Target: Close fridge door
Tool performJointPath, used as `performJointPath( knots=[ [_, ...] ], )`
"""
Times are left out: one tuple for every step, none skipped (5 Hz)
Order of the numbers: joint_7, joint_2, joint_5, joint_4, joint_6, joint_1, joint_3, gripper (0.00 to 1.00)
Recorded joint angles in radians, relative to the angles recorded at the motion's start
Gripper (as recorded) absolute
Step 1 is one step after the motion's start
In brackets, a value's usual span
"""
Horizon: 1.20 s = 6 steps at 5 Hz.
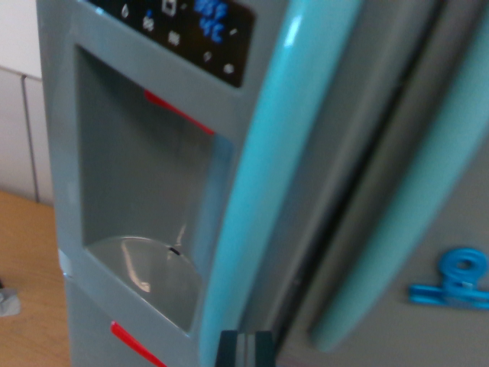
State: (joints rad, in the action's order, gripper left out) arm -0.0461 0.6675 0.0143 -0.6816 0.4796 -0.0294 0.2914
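Observation:
A grey toy fridge (pixel 137 191) fills the tilted, blurred wrist view at very close range. Its left door carries a recessed dispenser bay (pixel 145 222), a black control panel (pixel 191 30) with blue icons, and a long teal handle (pixel 260 176). The right door (pixel 451 153) has its own teal handle (pixel 405 206). A dark seam (pixel 344 199) runs between the two doors; whether the left door stands slightly ajar I cannot tell. My gripper (pixel 245 348) pokes in at the bottom edge, its dark fingertips pressed together and shut, just below the left door's handle.
A blue clip (pixel 458 283) sticks to the right door. Red strips (pixel 134 344) mark the left door. A wooden tabletop (pixel 30 283) and a white wall (pixel 19 115) show at the wrist view's left, with a small grey object (pixel 8 303) at the edge.

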Motion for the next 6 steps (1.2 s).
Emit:
performJointPath(
  knots=[
    [0.000,0.000,0.0000,0.000,0.000,0.0000,0.000,1.00],
    [0.000,-0.071,0.0000,-0.043,0.000,0.0000,0.003,1.00],
    [0.000,-0.071,0.0000,-0.043,0.000,0.0000,0.003,1.00],
    [0.000,-0.133,0.0000,-0.089,0.000,0.0000,0.004,1.00],
    [0.000,-0.133,0.0000,-0.089,0.000,0.0000,0.004,1.00],
    [0.000,-0.190,0.0000,-0.129,-0.001,0.0000,0.010,1.00]
  ],
)
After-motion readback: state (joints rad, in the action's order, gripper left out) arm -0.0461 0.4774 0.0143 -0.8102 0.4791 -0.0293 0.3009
